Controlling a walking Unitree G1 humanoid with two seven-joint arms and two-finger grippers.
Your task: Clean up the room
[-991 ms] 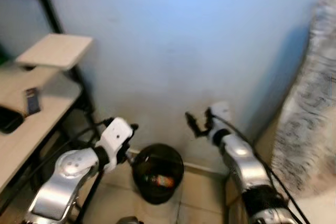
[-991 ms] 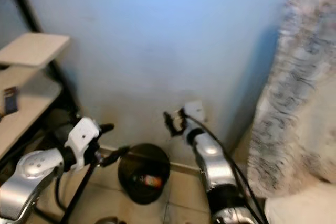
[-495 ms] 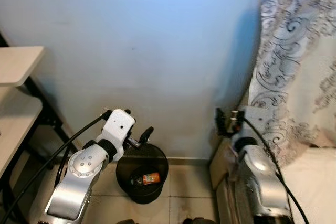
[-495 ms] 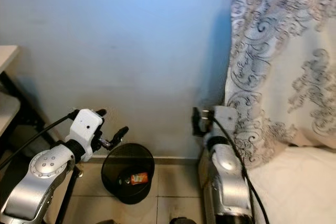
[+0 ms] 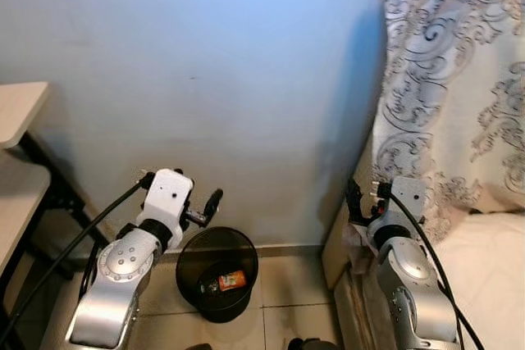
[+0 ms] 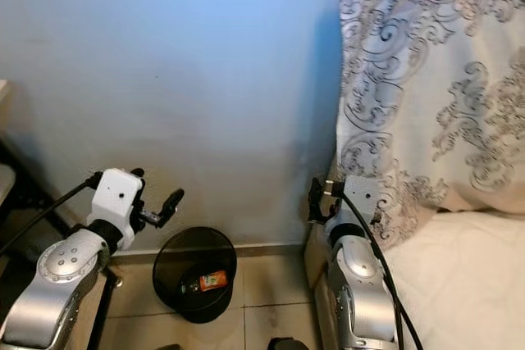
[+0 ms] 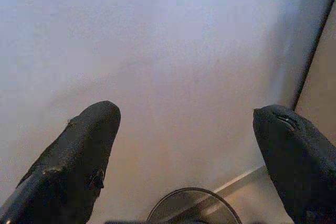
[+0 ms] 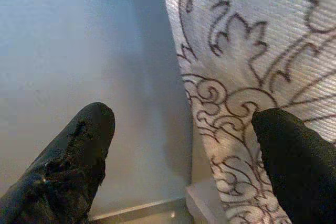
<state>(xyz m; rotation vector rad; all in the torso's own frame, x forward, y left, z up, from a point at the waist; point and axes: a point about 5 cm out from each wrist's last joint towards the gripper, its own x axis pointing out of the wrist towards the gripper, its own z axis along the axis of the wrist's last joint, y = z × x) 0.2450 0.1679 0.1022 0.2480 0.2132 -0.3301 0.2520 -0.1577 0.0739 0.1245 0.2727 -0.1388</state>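
Observation:
A black wire waste bin (image 5: 215, 270) stands on the tiled floor against the blue wall, with an orange wrapper (image 5: 232, 279) lying inside. My left gripper (image 5: 207, 205) hangs open just above the bin's near-left rim, holding nothing; in the left wrist view its fingers (image 7: 79, 156) spread wide before the wall, with the bin's rim (image 7: 191, 203) below. My right gripper (image 5: 355, 199) is open and empty, raised beside the patterned curtain (image 5: 451, 79). In the right wrist view its fingertips (image 8: 79, 145) frame the wall and that curtain (image 8: 247, 51).
A light wooden desk on a black frame (image 5: 18, 116) stands at the left edge. A white bed or mattress (image 5: 492, 268) lies at the lower right under the curtain. A low beige edge (image 5: 335, 247) sits between the bin and the bed.
The camera has swung to the right: the desk has slid off to the left and the curtain and bed have come further into view. Both arms stay raised and open.

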